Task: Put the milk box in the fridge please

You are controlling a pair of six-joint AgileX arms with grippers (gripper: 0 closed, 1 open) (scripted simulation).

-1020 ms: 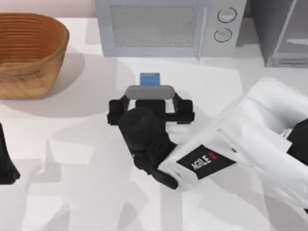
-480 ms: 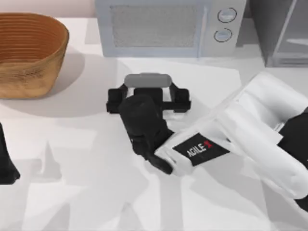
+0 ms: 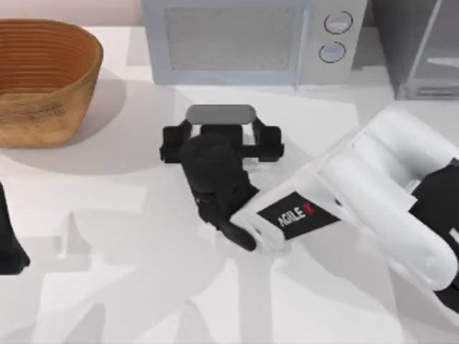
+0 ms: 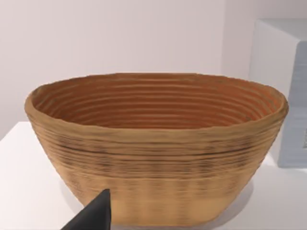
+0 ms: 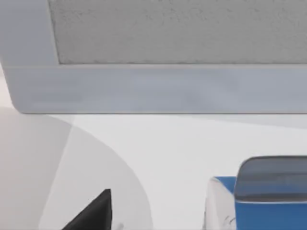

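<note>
The right pincer (image 3: 221, 118) hangs over the middle of the white tabletop (image 3: 129, 215), just in front of the light-grey microwave (image 3: 251, 39). From above, its black wrist hides whatever lies beneath, so how wide its fingers stand cannot be told. In the right wrist view the milk box (image 5: 268, 201) sits close under this pincer, its blue top showing, with the microwave front beyond it. The fridge (image 3: 423, 46) stands beyond the pincer to its right, past the microwave. The left arm rests parked at the tabletop's left edge, facing the wicker basket (image 4: 153, 148).
</note>
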